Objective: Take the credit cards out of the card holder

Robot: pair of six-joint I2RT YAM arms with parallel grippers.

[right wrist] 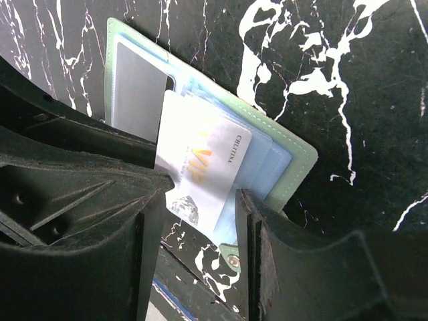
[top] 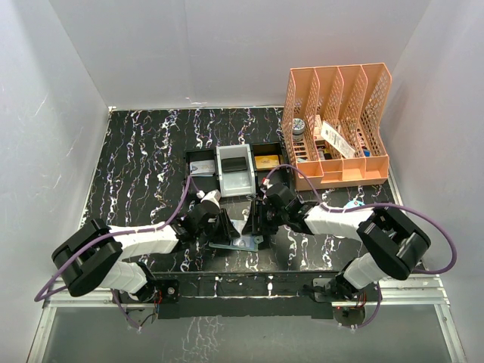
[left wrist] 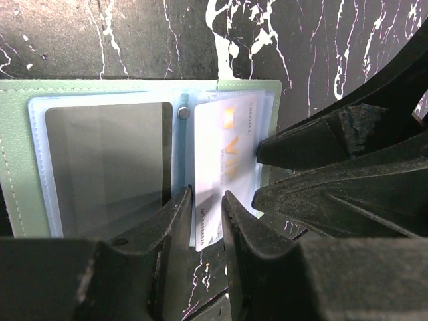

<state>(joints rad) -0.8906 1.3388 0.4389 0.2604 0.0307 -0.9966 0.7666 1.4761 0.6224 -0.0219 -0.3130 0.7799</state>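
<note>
Left end effector fills the near view, jaws parted a crack, clamping nothing, tips at the card holder spine. It lies open on the tabletop: 1 grey credit card pocketed left, 1 pale credit card partly out on the right. Right end effector is open, straddling that card. Best play: left pins, right draws straight along the pocket.

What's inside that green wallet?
The wallet holds clear sleeves: a dark grey card on one side, a pale card with gold letters sticking out on the other. Any cards behind these are hidden.
</note>
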